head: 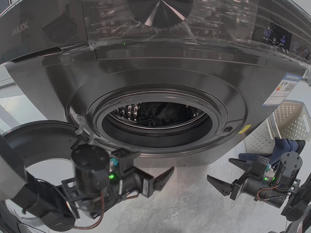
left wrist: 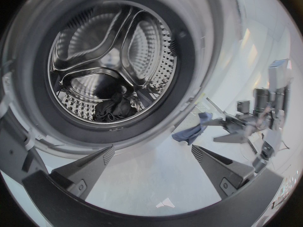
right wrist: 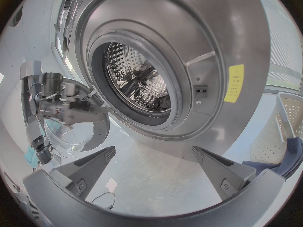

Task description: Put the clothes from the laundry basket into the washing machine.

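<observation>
The washing machine's round opening (head: 155, 120) faces me, and a dark garment (head: 162, 112) lies in the drum (left wrist: 112, 109). A blue garment (head: 282, 148) hangs over the rim of the white laundry basket (head: 293, 120) at the right of the machine. My left gripper (head: 163, 177) hovers low in front of the opening, open and empty (left wrist: 153, 150). My right gripper (head: 220, 169) hangs open and empty (right wrist: 153, 150) just left of the basket and the blue garment (right wrist: 290, 156).
The machine's round door (head: 39, 146) stands swung open at the left, behind my left arm. A pale tiled floor (head: 188, 201) lies below both grippers. A cable (right wrist: 105, 199) and a small white scrap (right wrist: 111, 185) lie on the floor.
</observation>
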Available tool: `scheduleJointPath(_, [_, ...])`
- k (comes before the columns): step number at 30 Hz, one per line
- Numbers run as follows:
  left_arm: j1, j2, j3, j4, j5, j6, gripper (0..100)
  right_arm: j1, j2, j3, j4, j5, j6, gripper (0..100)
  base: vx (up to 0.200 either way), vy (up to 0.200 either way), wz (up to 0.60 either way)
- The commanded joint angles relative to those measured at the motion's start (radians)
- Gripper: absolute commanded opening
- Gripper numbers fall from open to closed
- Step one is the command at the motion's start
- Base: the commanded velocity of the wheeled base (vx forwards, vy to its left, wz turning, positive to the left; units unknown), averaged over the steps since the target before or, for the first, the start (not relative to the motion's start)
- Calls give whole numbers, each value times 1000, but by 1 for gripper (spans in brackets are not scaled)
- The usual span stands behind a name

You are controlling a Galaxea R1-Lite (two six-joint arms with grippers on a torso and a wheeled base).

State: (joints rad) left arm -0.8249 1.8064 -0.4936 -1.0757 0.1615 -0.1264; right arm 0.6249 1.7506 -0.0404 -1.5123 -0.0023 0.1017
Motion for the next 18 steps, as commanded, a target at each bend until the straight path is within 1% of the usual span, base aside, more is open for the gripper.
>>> scheduleJointPath(1, [-82, -245, 202, -33, -14, -2, 100, -8, -163, 39, 81, -30, -2, 100, -200, 0, 0])
scheduleJointPath(4, [-82, -286, 222, -35, -11, 1, 100, -22, -241, 39, 152, -39, -2, 100, -200, 0, 0])
scheduleJointPath(5, [-80, -306, 224, -35, -11, 1, 100, -30, -276, 39, 182, -51, -2, 100, -200, 0, 0])
scheduleJointPath(6, [-80, -335, 224, -33, 0, 1, 100, -39, -324, 39, 222, -67, -2, 100, -200, 0, 0])
scheduleJointPath(7, [-80, -355, 224, -32, 9, 2, 100, -47, -361, 39, 256, -74, -2, 100, -200, 0, 0])
scheduleJointPath(8, [-80, -355, 224, -32, 9, 2, 100, -47, -361, 39, 256, -74, -2, 100, -200, 0, 0])
scheduleJointPath(9, [-69, -420, 219, -15, 38, 16, 100, -70, -482, 39, 374, -80, 0, 100, -200, 0, 0])
scheduleJointPath(11, [-65, -473, 224, 0, 49, 40, 100, -94, -589, 39, 483, -80, -2, 100, -200, 0, 0])
scheduleJointPath(12, [-65, -473, 224, 0, 49, 40, 100, -94, -589, 39, 483, -80, -2, 100, -200, 0, 0])
scheduleJointPath(13, [-43, -532, 247, 30, 52, 63, 100, -117, -709, 39, 589, -82, -7, 100, -200, 0, 0])
scheduleJointPath(14, [-17, -572, 268, 46, 50, 73, 100, -137, -783, 39, 652, -82, -10, 100, -200, 0, 0])
scheduleJointPath(15, [-14, -578, 273, 48, 50, 74, 100, -140, -792, 39, 661, -82, -10, 100, -200, 0, 0])
scheduleJointPath(16, [23, -642, 316, 63, 50, 80, 100, -177, -898, 39, 765, -80, -13, 100, -200, 0, 0])
scheduleJointPath(18, [50, -703, 368, 66, 49, 82, 100, -221, -1008, 39, 873, -77, -13, 100, -200, 0, 0])
